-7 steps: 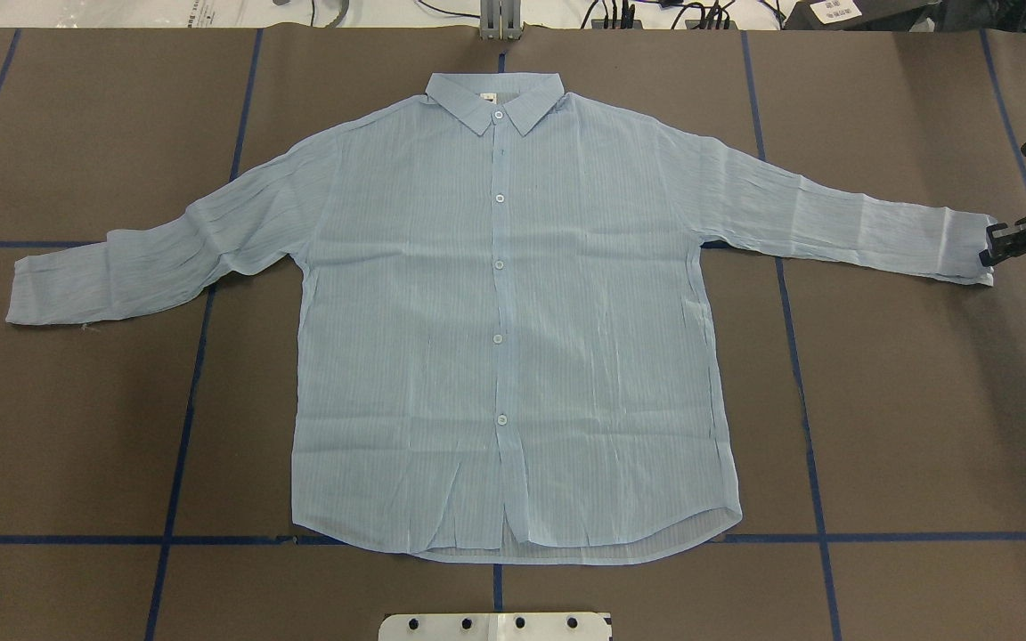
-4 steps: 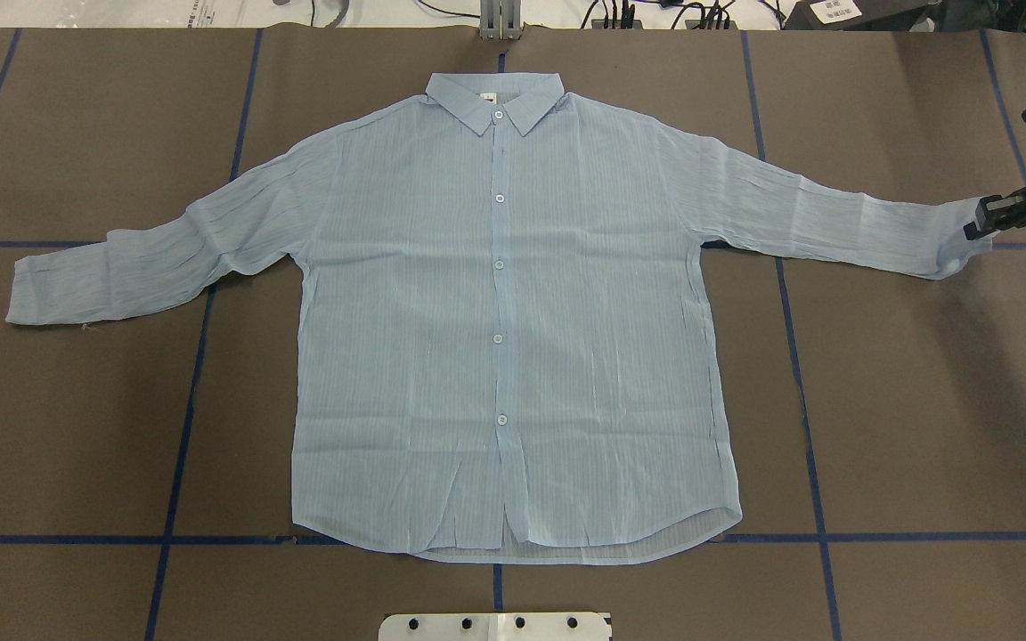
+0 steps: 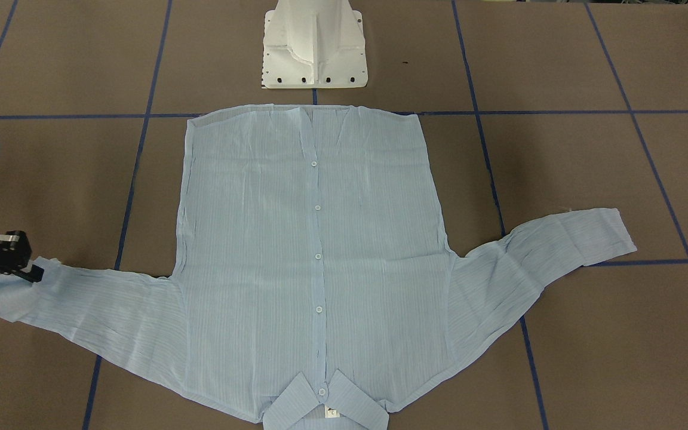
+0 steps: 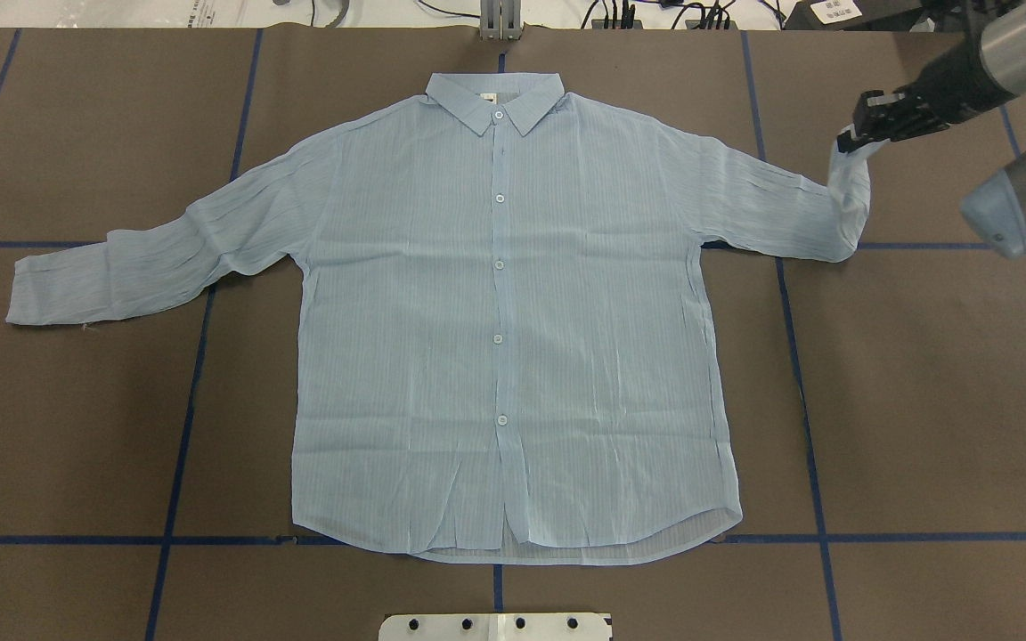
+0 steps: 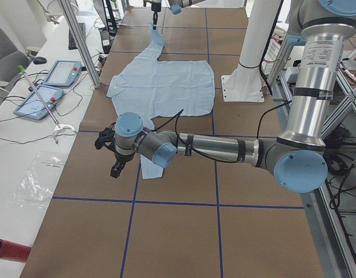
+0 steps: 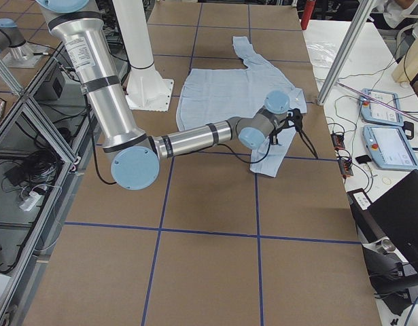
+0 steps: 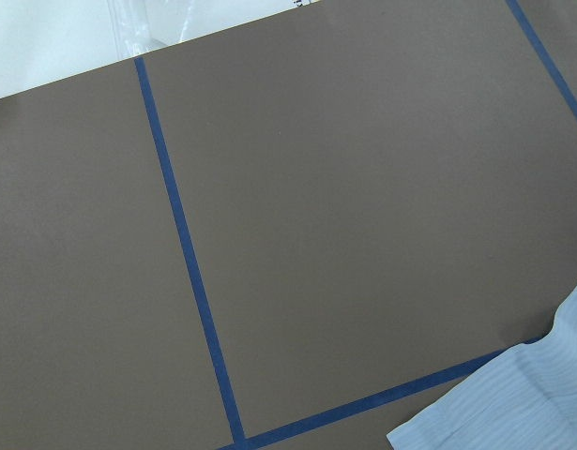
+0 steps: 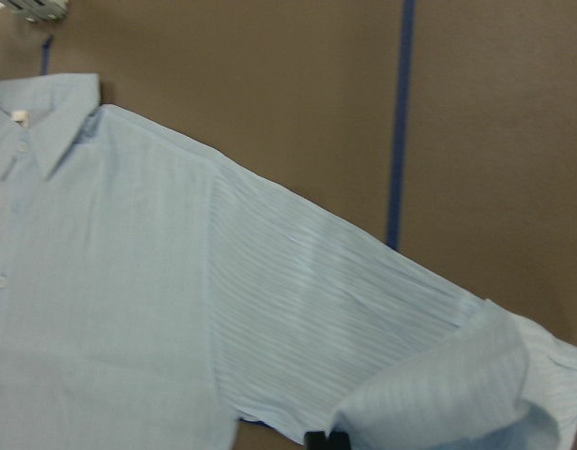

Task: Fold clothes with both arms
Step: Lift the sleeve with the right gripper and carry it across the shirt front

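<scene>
Pale-blue striped button-up shirt (image 4: pixel 495 338) on brown worktop (image 4: pixel 923 401); cuff (image 4: pixel 853 165) raised, pinched between right jaws; left jaws: open, empty.

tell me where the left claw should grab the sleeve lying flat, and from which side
Probably best at the cuff of the flat sleeve, coming down from above at its outer end. It lies flat and uncovered, pointing away from the shirt body, and the right claw grips the other cuff the same way.

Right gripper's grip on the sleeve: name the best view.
Overhead exterior: the right gripper pinches the lifted shirt cuff clearly. Front-facing crops it at the edge; the side views show it small or blocked; its wrist camera shows mostly sleeve.
</scene>
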### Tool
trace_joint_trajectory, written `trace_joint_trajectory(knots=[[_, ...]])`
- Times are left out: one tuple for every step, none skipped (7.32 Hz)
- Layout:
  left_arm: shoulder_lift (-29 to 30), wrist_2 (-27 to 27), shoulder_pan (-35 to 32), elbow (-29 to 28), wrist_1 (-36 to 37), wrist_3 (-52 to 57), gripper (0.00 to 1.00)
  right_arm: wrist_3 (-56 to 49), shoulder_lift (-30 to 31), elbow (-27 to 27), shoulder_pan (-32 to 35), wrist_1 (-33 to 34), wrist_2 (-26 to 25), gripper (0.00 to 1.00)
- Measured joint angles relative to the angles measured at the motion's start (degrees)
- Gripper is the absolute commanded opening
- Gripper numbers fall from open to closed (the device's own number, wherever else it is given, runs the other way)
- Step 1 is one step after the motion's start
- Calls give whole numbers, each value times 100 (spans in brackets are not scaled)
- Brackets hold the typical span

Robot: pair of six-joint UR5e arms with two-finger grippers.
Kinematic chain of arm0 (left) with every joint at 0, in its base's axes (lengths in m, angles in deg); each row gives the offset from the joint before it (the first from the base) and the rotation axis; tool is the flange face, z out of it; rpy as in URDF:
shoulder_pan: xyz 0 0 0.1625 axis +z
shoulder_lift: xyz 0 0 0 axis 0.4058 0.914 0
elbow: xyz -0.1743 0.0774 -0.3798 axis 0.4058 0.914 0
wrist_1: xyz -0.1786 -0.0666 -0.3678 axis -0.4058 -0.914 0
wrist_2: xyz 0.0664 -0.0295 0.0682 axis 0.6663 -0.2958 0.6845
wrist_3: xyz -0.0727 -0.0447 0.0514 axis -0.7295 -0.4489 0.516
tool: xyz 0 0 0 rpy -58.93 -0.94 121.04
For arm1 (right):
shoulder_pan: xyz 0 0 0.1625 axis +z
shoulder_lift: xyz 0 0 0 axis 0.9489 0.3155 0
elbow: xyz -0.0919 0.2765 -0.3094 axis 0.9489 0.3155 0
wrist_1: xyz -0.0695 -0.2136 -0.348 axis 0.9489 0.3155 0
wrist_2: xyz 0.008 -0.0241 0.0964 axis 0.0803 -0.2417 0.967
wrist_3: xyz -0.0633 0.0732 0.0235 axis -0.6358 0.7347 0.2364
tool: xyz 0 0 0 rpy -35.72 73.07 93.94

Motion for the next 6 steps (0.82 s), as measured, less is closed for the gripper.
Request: trace_joint_trajectory(knots=[[1, 0, 0, -10, 3, 0, 100, 555, -531, 25, -209, 12, -19, 0], [1, 0, 0, -25, 5, 0, 100, 944, -1064, 95, -405, 20, -138, 0], [1, 0, 0, -51, 6, 0, 100, 1163, -1598, 250, -633, 16, -437, 0], [0, 2, 0, -79, 6, 0, 100, 1270, -2128, 536, -929, 1, -876, 0], [-2, 6, 0, -106, 4, 2, 100, 1312, -2585, 894, -1232, -8, -1295, 0], [-1, 7, 0, -135, 1, 3, 100, 1321, -2937, 1256, -1504, -12, -1646, 0]])
